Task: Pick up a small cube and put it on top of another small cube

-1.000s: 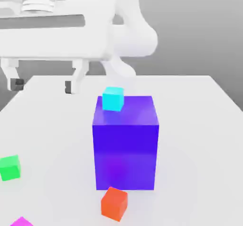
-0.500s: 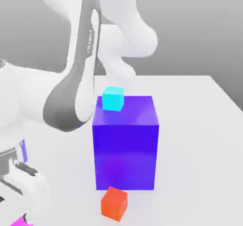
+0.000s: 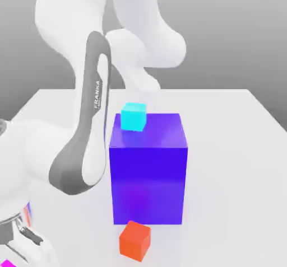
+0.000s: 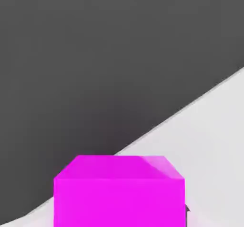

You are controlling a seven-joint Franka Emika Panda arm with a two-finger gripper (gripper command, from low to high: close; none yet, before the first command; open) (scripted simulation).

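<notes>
Two fingers (image 4: 188, 216) are closed on the magenta cube (image 4: 119, 202), squarely between them. It should rise straight first; toward which side the green cube waits, I cannot tell. The blue-violet block (image 3: 148, 184) (cyan cube (image 3: 133, 117) on top) stands in the exterior view's middle.

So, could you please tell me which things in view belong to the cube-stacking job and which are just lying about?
Part of the job:
- magenta cube, the small one to pick up

Just lying about:
- big blue-violet block
- cyan cube, on top of that block
- orange-red cube, beside the block's base
</notes>
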